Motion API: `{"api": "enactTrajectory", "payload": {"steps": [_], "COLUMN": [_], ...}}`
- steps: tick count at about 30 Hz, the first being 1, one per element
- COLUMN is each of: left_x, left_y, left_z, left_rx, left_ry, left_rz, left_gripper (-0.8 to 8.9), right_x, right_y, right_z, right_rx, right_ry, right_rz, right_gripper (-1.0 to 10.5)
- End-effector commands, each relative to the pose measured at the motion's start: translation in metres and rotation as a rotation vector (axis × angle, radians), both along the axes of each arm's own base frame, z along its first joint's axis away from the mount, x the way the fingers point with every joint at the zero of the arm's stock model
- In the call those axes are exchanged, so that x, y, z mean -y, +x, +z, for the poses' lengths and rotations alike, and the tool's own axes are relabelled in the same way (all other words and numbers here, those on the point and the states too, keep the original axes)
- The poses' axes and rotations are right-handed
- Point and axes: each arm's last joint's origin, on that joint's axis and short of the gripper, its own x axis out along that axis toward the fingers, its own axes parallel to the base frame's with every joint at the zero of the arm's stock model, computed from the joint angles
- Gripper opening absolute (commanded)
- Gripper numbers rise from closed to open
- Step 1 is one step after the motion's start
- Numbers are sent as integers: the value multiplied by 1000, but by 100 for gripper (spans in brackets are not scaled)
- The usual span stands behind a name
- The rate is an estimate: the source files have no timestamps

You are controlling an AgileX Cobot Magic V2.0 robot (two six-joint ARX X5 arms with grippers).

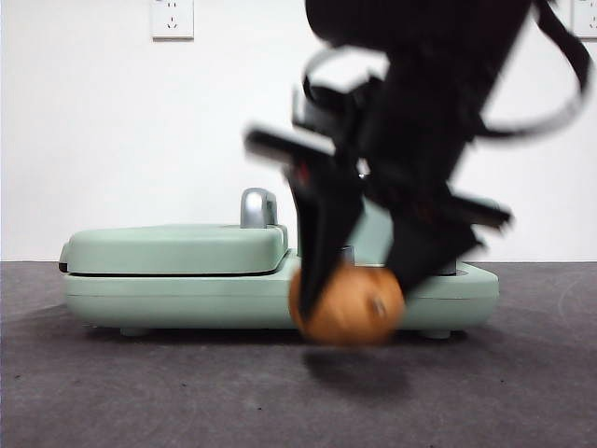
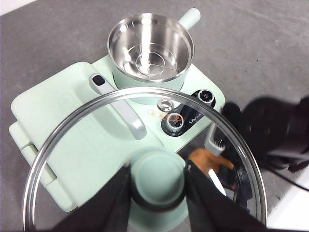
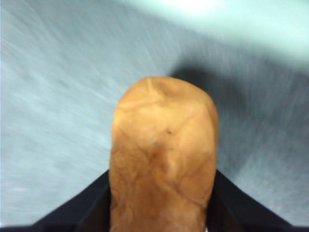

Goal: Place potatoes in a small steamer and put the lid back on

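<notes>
The orange-brown potato (image 1: pixel 347 306) hangs just above the dark table, casting a shadow below it, with my right gripper (image 1: pixel 354 289) shut on it in front of the appliance. The right wrist view shows the potato (image 3: pixel 164 154) filling the space between the black jaws. My left gripper (image 2: pixel 158 180) is shut on the mint-green knob of the lid (image 2: pixel 145 90), holding it in the air above the appliance. The small steamer (image 2: pixel 150 48) stands open on the base, its steel inside bare. In the front view the arm mostly hides it.
The steamer sits on a mint-green appliance base (image 1: pixel 187 299) beside a flat griddle cover (image 1: pixel 177 245) with a chrome handle (image 1: pixel 258 207). Control knobs (image 2: pixel 175 121) lie on the base near the steamer. Grey table spreads in front of the appliance.
</notes>
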Motion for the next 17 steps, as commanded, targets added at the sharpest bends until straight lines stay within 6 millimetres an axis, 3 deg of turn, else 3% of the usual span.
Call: {"api": "enactTrajectory", "payload": {"steps": [1,7,10,14,17], "left_x": [-4,-6,-6,-6,-6], "left_y": [-3,-1,0,0,0], "left_z": [10,11,12,12,12], "left_rx": [60,70,82,83,82], "left_ry": [-27,-33,-41,-42,-41], "left_rz": [-4,12,12,12,12], "left_gripper": [15,15,15,15,15], "right_x": [-9,5,17,28,32], "right_y": [12,48,73,115,155], "right_z": [39,112,134,148,140], "right_rx": [51,199,252,285,280], "right_ry": [9,-2,-11,-46,-77], "right_rz": [48,53,34,8,-6], "right_gripper": [101,101,101,101,101]}}
